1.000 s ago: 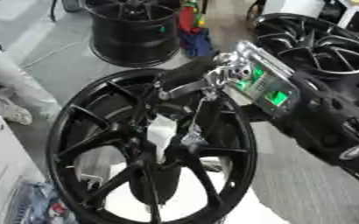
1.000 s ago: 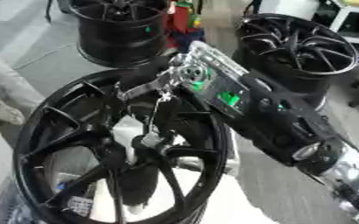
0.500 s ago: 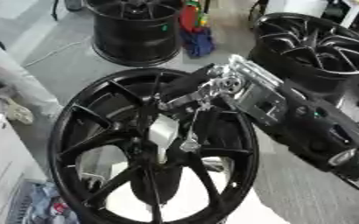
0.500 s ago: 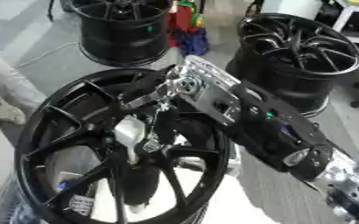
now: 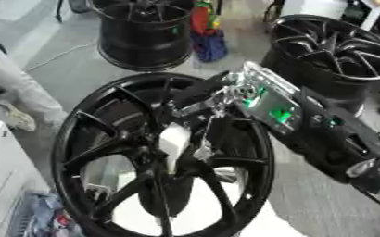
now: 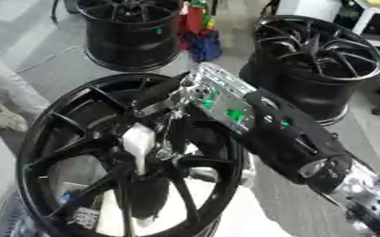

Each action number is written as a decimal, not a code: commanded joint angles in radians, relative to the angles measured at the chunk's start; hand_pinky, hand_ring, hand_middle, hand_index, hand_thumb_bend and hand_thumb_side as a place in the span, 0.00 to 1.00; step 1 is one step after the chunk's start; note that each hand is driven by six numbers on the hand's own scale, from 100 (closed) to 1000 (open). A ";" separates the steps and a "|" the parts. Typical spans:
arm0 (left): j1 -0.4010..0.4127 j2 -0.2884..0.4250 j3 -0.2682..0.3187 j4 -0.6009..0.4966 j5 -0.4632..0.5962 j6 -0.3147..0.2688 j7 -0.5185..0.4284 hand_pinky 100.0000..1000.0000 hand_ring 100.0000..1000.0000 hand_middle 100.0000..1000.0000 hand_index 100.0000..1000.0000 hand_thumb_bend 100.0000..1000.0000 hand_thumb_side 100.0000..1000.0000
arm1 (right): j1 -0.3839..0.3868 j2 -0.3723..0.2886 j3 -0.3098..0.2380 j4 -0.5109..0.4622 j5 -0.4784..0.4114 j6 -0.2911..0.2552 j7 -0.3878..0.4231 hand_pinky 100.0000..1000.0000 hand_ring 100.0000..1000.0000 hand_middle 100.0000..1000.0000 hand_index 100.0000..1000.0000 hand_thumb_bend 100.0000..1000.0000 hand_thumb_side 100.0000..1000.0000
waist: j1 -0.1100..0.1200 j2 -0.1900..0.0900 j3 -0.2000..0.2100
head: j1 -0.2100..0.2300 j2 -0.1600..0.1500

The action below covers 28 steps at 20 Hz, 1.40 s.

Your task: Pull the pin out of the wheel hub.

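Seemingly midway through the job, the right robot hand (image 5: 213,95) reached in from the lower right over the black wheel hub (image 5: 157,152), which lay spokes-up in the foreground. A white pin (image 5: 174,141) stood at the hub's centre where the spokes met, appearing upright and seated in the bore rather than free of it. The robot hand's dark fingers (image 6: 162,92) hung just above and beside the top of the pin; whether they were curled round it or merely close could not be told, as they merged with the black spokes behind. A green-lit circuit panel (image 5: 266,104) showed on the back of the forearm, which ran away to a silver joint at the lower right. The left robot hand appeared in neither view. Two more black wheels stood well apart on the floor behind, one at the upper left (image 6: 128,28) and one at the upper right (image 6: 319,60), with red and blue items (image 5: 205,30) between them. Judged from how things lay, the approach to the pin was largely made, while the pull itself remained to be done: the pin was not yet clear of the hub, and lifting it straight along its axis looked the work left.
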 commanded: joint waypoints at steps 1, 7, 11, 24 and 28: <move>-0.015 0.020 0.001 -0.019 -0.001 -0.001 -0.001 0.52 0.55 0.57 0.68 0.37 0.13 | -0.020 -0.020 -0.019 -0.012 -0.002 -0.008 -0.002 0.64 0.62 0.64 0.74 0.13 0.16 | 0.008 -0.009 -0.001 | 0.002 -0.011; -0.013 0.020 0.001 -0.018 -0.001 0.000 -0.002 0.52 0.55 0.57 0.68 0.37 0.13 | -0.039 -0.024 -0.033 -0.038 -0.014 -0.001 -0.055 0.63 0.60 0.58 0.70 0.12 0.14 | 0.007 -0.011 -0.002 | 0.003 -0.009; -0.011 0.023 -0.001 -0.017 -0.002 -0.001 -0.005 0.52 0.55 0.57 0.68 0.37 0.13 | -0.076 -0.032 -0.053 -0.079 -0.032 0.015 -0.063 0.64 0.60 0.58 0.70 0.12 0.14 | 0.007 -0.016 -0.002 | 0.001 -0.004; 0.013 0.036 0.022 -0.013 -0.007 0.002 0.014 0.52 0.55 0.57 0.68 0.37 0.13 | 0.061 -0.373 -0.286 -0.432 -0.286 0.180 -0.218 0.63 0.58 0.56 0.69 0.11 0.11 | -0.001 -0.035 -0.073 | 0.047 0.013; 0.018 0.029 0.035 -0.014 -0.006 0.002 0.025 0.52 0.55 0.57 0.68 0.37 0.13 | 0.357 -0.516 -0.452 -0.487 -0.334 0.230 -0.401 0.61 0.56 0.54 0.68 0.09 0.11 | 0.010 -0.028 -0.110 | 0.067 0.006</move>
